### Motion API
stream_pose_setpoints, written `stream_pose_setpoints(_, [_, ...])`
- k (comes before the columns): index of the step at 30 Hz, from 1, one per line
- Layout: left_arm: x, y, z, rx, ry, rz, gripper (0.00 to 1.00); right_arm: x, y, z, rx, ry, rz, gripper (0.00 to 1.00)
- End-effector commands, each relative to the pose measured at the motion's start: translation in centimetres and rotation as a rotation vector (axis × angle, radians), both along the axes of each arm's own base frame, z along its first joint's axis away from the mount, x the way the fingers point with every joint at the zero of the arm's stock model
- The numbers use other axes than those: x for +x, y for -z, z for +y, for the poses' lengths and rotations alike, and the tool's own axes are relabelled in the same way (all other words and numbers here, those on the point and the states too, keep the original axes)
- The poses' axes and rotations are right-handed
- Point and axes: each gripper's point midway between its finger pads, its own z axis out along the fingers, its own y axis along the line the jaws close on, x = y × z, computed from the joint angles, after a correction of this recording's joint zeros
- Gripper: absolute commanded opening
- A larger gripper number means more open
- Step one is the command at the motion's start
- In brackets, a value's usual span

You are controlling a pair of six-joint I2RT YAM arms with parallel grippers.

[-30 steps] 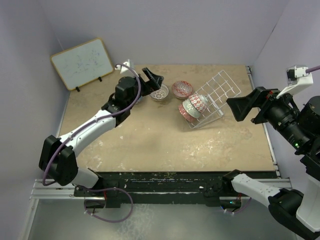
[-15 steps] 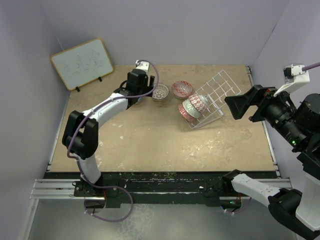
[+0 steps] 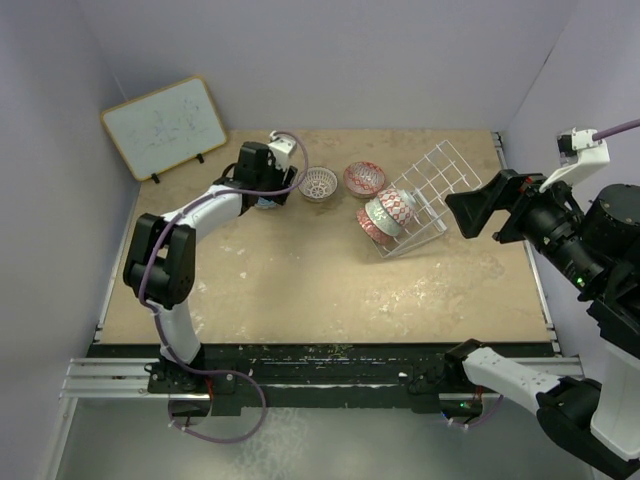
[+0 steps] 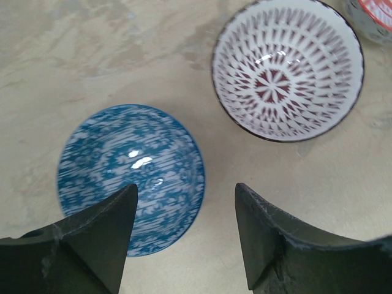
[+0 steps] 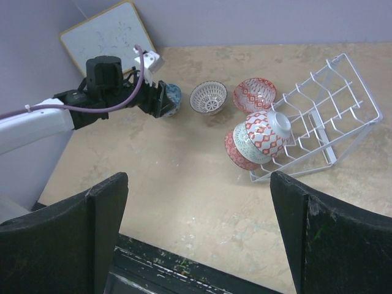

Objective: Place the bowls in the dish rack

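Left wrist view: looks down at a slant on a blue bowl (image 4: 131, 171), upright on the tabletop (image 4: 73, 61). Astride its right rim, the left fingers (image 4: 98, 236), apart — one tip over the mottled inside, the other outside, over bare tabletop; cannot tell whether either touches. Near it to the upper right, not touching, a white bowl (image 4: 286, 68) with a dark red lattice inside, also upright. At the top right corner, only the edge of a red bowl (image 4: 375, 13).

Top external view: shows these three in a row along the far part of the tabletop, blue at the left under the left wrist, red nearest the dish rack (image 3: 442, 178). White wire, far right, set at a slant to the tabletop's edges. At its near-left end, three more bowls (image 3: 385, 217) on edge, packed against one another — white with red diamonds, pale green-white, red. Right of the rack and raised, the right fingers (image 3: 480, 212), wide apart with nothing between. Against the far left wall, a wood-framed whiteboard (image 3: 165, 125).
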Motion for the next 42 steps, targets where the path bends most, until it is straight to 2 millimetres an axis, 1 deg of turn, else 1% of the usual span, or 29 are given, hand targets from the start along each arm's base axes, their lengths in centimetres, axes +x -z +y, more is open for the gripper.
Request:
stream_pose_setpoints(1, [0.3,-0.6,-2.6,-0.034,0.15,-0.013,0.67,0.2,-1.1,-0.1,0.014,0.006,-0.048,1.0])
stream_pose_setpoints(7, [0.4,1.4,-2.2,0.009,0.149,0.031,0.65,0.4,-0.9,0.0,0.009,0.005,-0.049,1.0])
stream_pose_setpoints(12, [1.0,2.6,-1.2,0.05,0.101,0.039,0.63,0.5,-1.0,0.0,0.002,0.005,-0.05,1.0])
stream_pose_setpoints(14, [1.1,3.1,-0.8,0.065,0.079,0.043,0.58,0.6,-0.9,-0.1,0.0,0.009,-0.049,1.0])
stream_pose_setpoints(18, [1.4,4.1,0.2,0.114,0.037,0.052,0.56,0.4,-1.0,-0.2,-0.001,0.014,-0.053,1.0])
stream_pose_setpoints(19, [1.5,4.2,0.4,0.122,0.032,0.053,0.54,0.5,-1.0,-0.3,-0.001,0.017,-0.053,1.0])
stream_pose_setpoints(25, [1.4,4.7,0.5,0.129,0.031,0.061,0.45,0.4,-1.0,-0.4,-0.006,0.022,-0.057,1.0])
stream_pose_setpoints(29, [1.0,4.5,0.5,0.119,0.021,0.058,0.35,0.3,-1.1,-0.6,-0.005,0.029,-0.062,1.0])
stream_pose_setpoints(32, [0.8,4.0,0.6,0.119,0.013,0.041,0.31,0.2,-1.1,-0.7,-0.003,0.03,-0.062,1.0])
stream_pose_setpoints(35, [0.7,4.3,1.0,0.132,0.002,0.053,0.27,0.0,-1.1,-0.9,0.002,0.032,-0.065,1.0])
stream_pose_setpoints(37, [0.4,4.5,1.0,0.136,0.003,0.062,0.21,-0.3,-1.2,-1.0,0.004,0.034,-0.067,1.0])
stream_pose_setpoints(38, [0.3,4.7,1.0,0.137,0.003,0.068,0.16,-0.4,-1.2,-1.1,0.007,0.035,-0.069,1.0])
stream_pose_setpoints(40, [0.0,4.8,0.9,0.132,0.004,0.079,0.0,-0.6,-1.3,-1.3,0.008,0.041,-0.071,1.0])
stream_pose_setpoints(42, [-0.4,4.6,0.5,0.119,0.011,0.081,0.0,-0.8,-1.4,-1.5,0.01,0.045,-0.075,1.0])
